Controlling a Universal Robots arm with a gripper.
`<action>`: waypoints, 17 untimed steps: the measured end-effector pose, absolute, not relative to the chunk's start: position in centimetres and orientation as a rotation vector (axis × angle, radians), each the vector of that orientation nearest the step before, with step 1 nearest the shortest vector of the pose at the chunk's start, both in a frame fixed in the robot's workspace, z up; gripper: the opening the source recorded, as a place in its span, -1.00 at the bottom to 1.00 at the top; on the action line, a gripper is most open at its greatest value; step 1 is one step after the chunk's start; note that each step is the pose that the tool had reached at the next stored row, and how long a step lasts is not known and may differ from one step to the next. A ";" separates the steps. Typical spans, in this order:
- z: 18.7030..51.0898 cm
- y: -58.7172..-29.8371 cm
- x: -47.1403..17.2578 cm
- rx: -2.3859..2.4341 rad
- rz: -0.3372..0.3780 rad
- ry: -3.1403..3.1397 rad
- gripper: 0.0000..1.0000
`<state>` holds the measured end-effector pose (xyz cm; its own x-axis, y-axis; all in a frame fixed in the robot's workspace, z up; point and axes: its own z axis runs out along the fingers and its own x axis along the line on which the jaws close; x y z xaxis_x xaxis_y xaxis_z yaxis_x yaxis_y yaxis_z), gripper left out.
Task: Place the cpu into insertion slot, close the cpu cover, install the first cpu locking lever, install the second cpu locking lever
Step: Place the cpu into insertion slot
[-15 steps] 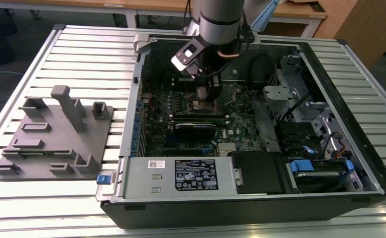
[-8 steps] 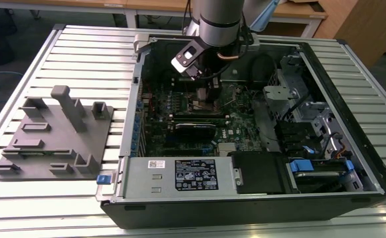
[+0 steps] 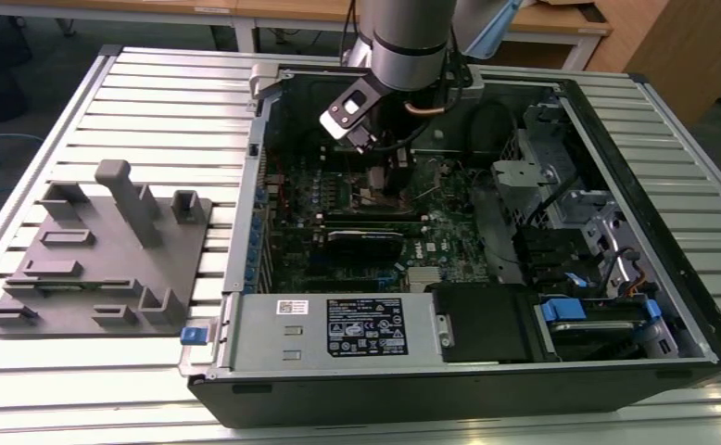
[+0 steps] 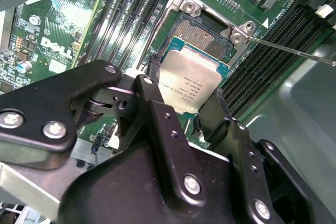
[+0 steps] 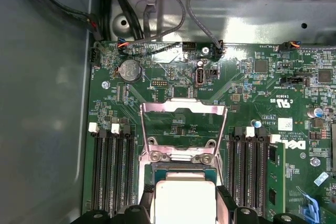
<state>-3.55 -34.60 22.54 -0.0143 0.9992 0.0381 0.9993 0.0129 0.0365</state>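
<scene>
In the exterior view the arm reaches down into an open computer case [image 3: 485, 371] lying on a slatted table [image 3: 163, 93], and the gripper [image 3: 385, 181] is low over the green circuit board [image 3: 335, 250] in the middle of the case. A grey fixture plate [image 3: 101, 250] sits on the table towards the exterior view's left, well apart from the case. In the second wrist view the two black fingers [image 4: 155, 90] are clamped on opposite edges of the cpu [image 4: 190, 80], its dull grey metal top facing the camera. The cpu is held just over one edge of the insertion slot [image 4: 202, 27], whose dark centre and silvery rim are partly uncovered beyond it. It seems to be slightly above the slot rather than seated, though contact cannot be judged from this angle. In the first wrist view the cpu cover [image 5: 184, 107] is swung open, its thin silvery frame lying back away from the slot with the board showing through its window. A thin locking lever [image 4: 294, 48] juts out from one corner of the slot, unlatched. Long black memory slots [image 5: 113, 171] flank the slot on both sides.
</scene>
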 end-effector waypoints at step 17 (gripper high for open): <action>22.2 -34.6 -3.6 -2.204 -0.083 -2.235 0.08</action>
<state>-3.56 -34.59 22.17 -0.0143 0.9992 0.0385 0.9992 0.0129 0.0367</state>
